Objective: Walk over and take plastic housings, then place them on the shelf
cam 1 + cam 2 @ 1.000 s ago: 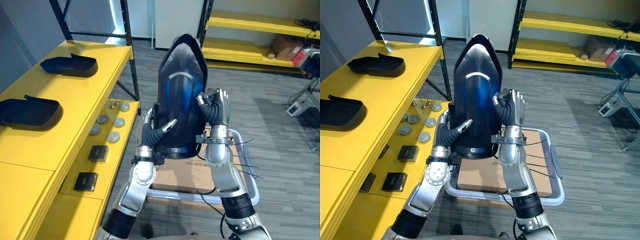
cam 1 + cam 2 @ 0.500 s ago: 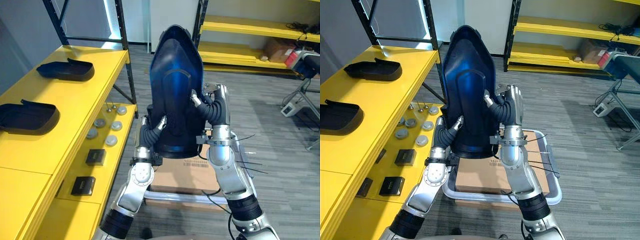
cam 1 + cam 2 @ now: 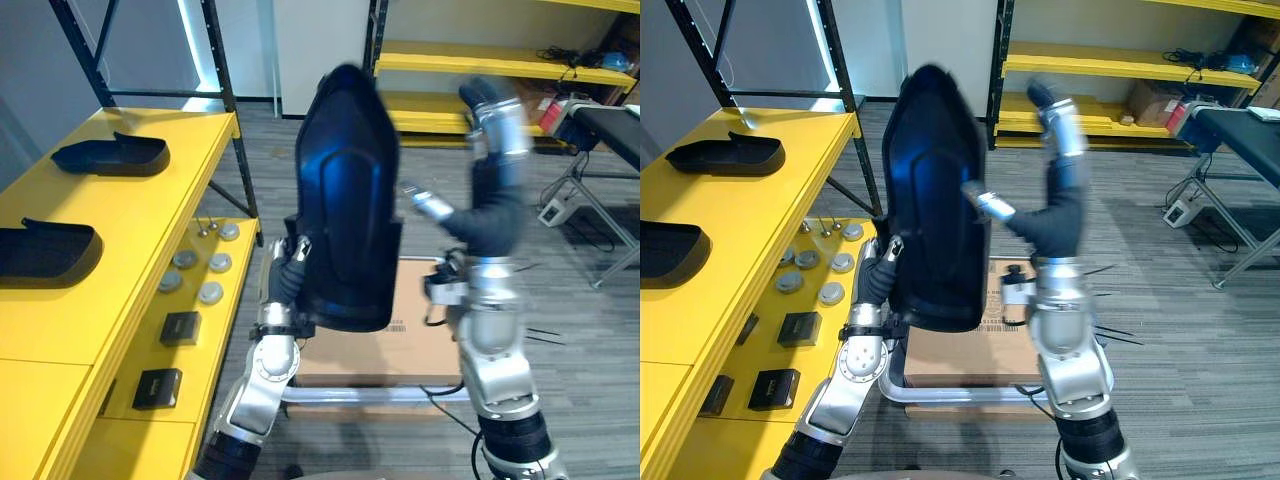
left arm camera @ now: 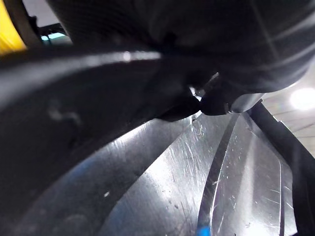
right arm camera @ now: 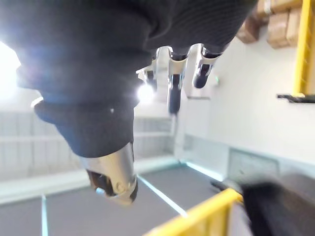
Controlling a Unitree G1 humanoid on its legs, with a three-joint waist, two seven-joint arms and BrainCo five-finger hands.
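Yellow shelf (image 3: pixel 150 220) carries a near housing (image 3: pixel 47 252) and a far housing (image 3: pixel 110 157).

1. Tall housing (image 3: pixel 345 200): glossy black, upright, rounded tip up, its lower side edge pinched by the left hand (image 3: pixel 290 275).
2. Far housing (image 3: pixel 110 157): black, lying near the yellow shelf's (image 3: pixel 150 215) back edge.
3. Near housing (image 3: pixel 45 252): black, lying mid-shelf.

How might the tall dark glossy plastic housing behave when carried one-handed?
Probably stiff: the tall dark plastic housing stands upright unbent. Likely light: the left hand alone grips its lower edge. Held low, it may tip.
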